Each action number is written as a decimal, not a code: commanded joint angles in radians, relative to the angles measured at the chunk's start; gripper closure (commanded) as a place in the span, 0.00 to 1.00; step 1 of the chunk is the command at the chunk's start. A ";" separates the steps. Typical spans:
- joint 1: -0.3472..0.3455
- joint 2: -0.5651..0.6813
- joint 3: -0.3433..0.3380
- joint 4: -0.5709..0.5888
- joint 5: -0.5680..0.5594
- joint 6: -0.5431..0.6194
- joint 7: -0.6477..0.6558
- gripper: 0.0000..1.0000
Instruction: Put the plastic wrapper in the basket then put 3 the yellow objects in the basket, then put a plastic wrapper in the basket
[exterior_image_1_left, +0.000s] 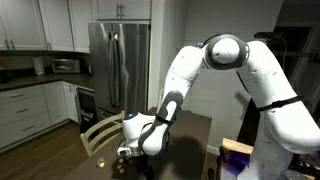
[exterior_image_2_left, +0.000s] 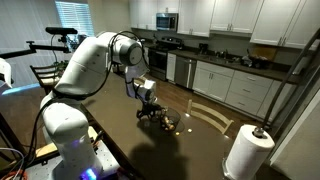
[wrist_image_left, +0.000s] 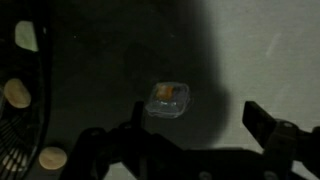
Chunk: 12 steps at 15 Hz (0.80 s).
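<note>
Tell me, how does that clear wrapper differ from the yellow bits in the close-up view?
The wrapper is see-through and crinkled; the yellow bits are solid and rounded. The wrapper lies mid-view, just ahead of the open fingers; the yellow bits sit at the left edge. Both are small, and neither is held.

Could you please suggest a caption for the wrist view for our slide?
Open gripper above a clear plastic wrapper on the dark table, with the basket and yellow pieces at the left edge.
</note>
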 joint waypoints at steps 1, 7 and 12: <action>-0.031 0.057 0.025 0.048 0.047 -0.036 -0.058 0.00; -0.013 0.112 0.008 0.074 0.031 -0.015 -0.035 0.33; -0.006 0.107 0.005 0.067 0.026 -0.006 -0.022 0.66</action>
